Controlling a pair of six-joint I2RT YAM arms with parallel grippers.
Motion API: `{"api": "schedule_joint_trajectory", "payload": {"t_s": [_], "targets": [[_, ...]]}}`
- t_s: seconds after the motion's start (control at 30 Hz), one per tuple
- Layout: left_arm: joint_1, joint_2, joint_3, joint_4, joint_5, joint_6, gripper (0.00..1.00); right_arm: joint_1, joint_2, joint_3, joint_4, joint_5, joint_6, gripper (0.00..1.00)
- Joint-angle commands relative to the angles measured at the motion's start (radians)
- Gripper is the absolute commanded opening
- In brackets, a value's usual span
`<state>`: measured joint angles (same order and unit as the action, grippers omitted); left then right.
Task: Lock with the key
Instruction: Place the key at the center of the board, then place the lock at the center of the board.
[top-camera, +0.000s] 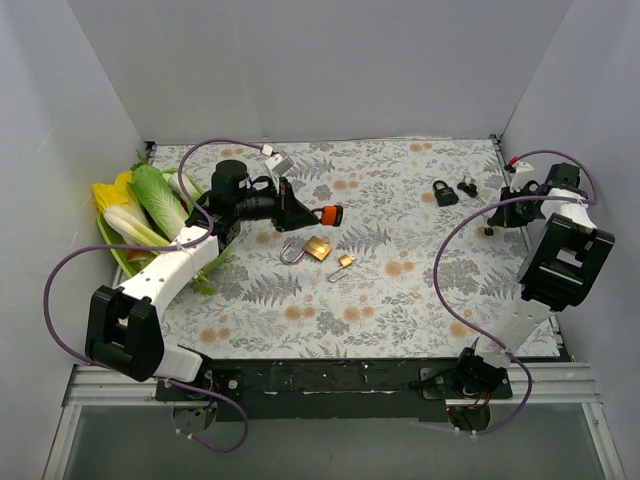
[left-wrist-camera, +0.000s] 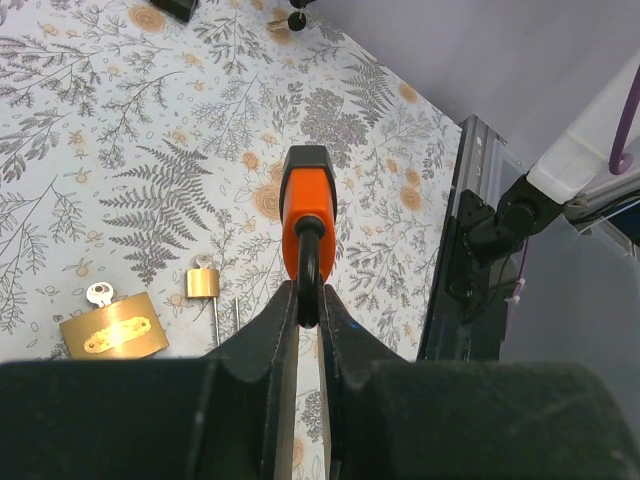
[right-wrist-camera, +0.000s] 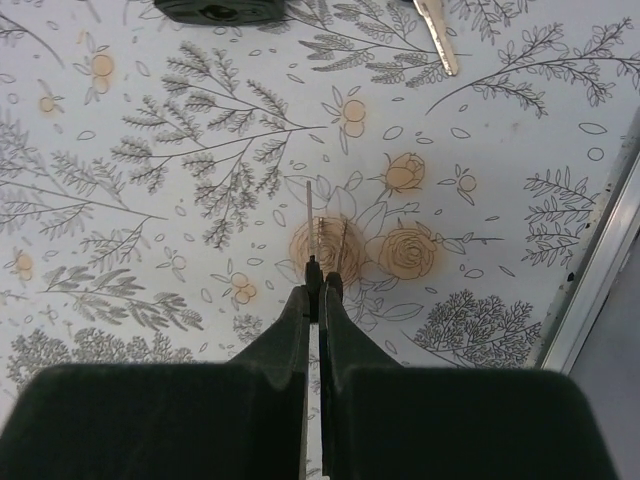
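Observation:
An orange padlock (left-wrist-camera: 308, 195) with a black shackle hangs above the floral cloth, left of the table's middle. My left gripper (left-wrist-camera: 307, 300) is shut on that shackle; in the top view the padlock (top-camera: 328, 214) sticks out to the right of the gripper (top-camera: 305, 213). Near the right wall my right gripper (right-wrist-camera: 318, 285) is shut on a small key (right-wrist-camera: 311, 225). Its dark head sits between the fingertips and its thin silver blade points away, seen edge-on above the cloth. The right gripper (top-camera: 497, 217) stands well apart from the orange padlock.
A large brass padlock (top-camera: 316, 248) with a key in it and a small brass padlock (top-camera: 345, 261) lie mid-table. A black padlock (top-camera: 445, 192) and another key (top-camera: 467, 186) lie at the back right. A green basket (top-camera: 108, 246) of vegetables stands on the left. White walls enclose three sides.

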<state>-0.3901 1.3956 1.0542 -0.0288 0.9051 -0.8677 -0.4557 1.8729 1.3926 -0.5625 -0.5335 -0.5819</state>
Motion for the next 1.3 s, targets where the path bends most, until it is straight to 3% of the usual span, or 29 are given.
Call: {"api": "schedule_joint_trajectory", "payload": {"t_s": [0.0,0.13,0.23,0.27,0.33,0.37,0.47,0.67,0.87,1.0,1.27], "targets": [[-0.003,-0.014,0.012,0.063,0.002,0.004,0.0,0.0,0.043,-0.003,0.102,0.049,0.051,0.01],[-0.003,-0.007,0.003,0.067,0.005,-0.01,0.0,0.003,0.074,-0.02,0.108,0.049,0.05,0.01],[-0.004,-0.004,-0.003,0.067,0.012,-0.024,0.0,0.003,0.081,-0.023,0.093,0.043,0.042,0.18],[-0.007,0.0,-0.002,0.06,0.02,-0.028,0.0,0.005,0.071,-0.024,0.09,0.04,0.04,0.32],[-0.018,0.008,0.001,0.044,0.02,-0.036,0.0,0.005,0.028,-0.026,0.073,0.011,0.027,0.45],[-0.023,0.009,0.007,0.035,0.017,-0.039,0.0,0.006,0.008,-0.027,0.07,-0.003,0.022,0.62],[-0.053,0.032,0.027,-0.031,0.002,-0.068,0.0,0.025,-0.089,-0.038,0.056,-0.048,-0.015,0.78],[-0.113,0.115,0.064,-0.089,0.011,-0.246,0.0,0.196,-0.319,-0.079,-0.022,-0.117,-0.134,0.82],[-0.128,0.193,0.084,-0.086,0.048,-0.421,0.0,0.54,-0.564,-0.197,0.016,-0.111,-0.154,0.89],[-0.133,0.2,0.076,-0.082,0.06,-0.468,0.0,0.753,-0.647,-0.254,0.019,-0.077,-0.142,0.9],[-0.185,0.169,0.061,-0.059,0.066,-0.433,0.0,0.979,-0.693,-0.359,0.084,-0.037,-0.119,0.94]]}}
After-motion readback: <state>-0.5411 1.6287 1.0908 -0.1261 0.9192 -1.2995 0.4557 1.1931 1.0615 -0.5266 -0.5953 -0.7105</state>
